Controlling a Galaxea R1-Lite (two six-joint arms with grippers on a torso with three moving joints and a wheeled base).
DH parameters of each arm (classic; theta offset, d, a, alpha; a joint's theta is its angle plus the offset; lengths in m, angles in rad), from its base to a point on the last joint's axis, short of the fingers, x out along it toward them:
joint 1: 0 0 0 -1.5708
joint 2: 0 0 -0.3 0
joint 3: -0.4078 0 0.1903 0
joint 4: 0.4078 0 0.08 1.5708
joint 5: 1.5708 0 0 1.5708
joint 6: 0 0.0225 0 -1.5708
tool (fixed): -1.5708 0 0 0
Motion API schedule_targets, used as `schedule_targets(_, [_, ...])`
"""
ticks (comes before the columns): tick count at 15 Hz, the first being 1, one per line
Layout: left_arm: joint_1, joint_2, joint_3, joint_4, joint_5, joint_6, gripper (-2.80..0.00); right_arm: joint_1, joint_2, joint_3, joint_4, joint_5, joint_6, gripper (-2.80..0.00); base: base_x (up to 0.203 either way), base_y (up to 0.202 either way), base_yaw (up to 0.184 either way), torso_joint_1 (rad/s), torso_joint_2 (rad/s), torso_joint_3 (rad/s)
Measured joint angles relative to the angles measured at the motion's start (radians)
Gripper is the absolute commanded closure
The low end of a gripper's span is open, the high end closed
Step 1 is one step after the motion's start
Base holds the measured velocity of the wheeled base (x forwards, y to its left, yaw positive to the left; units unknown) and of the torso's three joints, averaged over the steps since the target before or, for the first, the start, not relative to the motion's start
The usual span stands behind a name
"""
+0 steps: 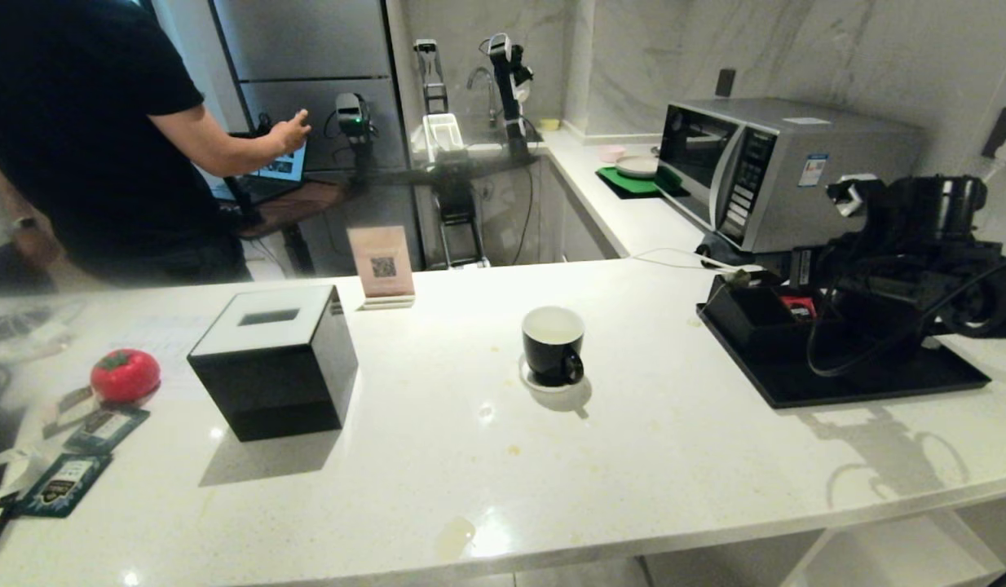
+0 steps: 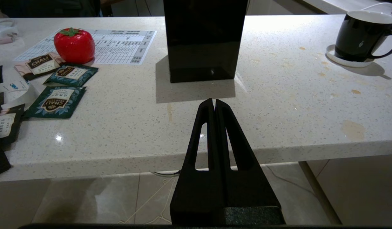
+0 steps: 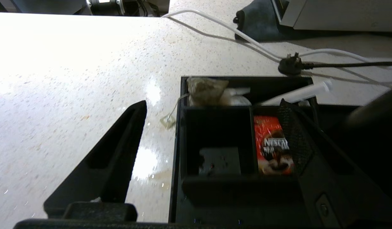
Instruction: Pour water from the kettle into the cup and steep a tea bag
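Right gripper (image 3: 212, 105): fingers standing wide, hovering over a black organizer tray (image 3: 183, 95); tea bag (image 3: 206, 90) lying in its far compartment. Cup (image 1: 553, 344): sitting on a coaster mid-counter. Left gripper (image 2: 214, 101): pressed closed, pointing at the counter's near edge.

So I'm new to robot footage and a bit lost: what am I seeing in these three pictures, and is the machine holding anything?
It is a two-armed robot at a white counter. One picture looks down from its head; the other two come from cameras on its wrists. The counter carries a black cup on a coaster, a black cube box, a red tomato-shaped thing, teal packets and a black tray. The right gripper, jaws wide apart, hovers over the tray's compartments, where the tea bag lies. The left gripper waits by the counter's edge, jaws shut. Nothing is held.
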Motion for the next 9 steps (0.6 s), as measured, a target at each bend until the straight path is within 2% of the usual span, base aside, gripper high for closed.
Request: schedule_targets(9, [0.000, 0.000, 0.000, 0.000, 0.000, 0.000, 0.00, 0.012, 0.242, -0.251, -0.035, -0.040, 0.000, -2.80, 0.000, 0.000, 0.000, 0.000, 0.00, 0.000])
